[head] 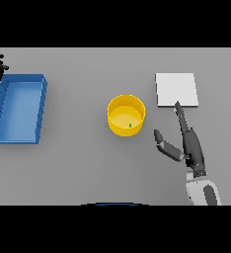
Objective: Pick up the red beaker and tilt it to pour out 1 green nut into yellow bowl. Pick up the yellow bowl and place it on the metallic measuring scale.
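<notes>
Green nut (130,125) already sits in the yellow bowl (126,115) mid-table; right hand (185,143), fingers spread and empty, should close on the bowl's near rim, lift level, then set it on the scale (176,89).

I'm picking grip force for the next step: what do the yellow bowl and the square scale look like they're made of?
Yellow bowl: probably plastic, judging by its uniform saturated colour and matte finish. Scale: a flat pale grey plate, possibly brushed metal, though no reflections confirm that.
</notes>
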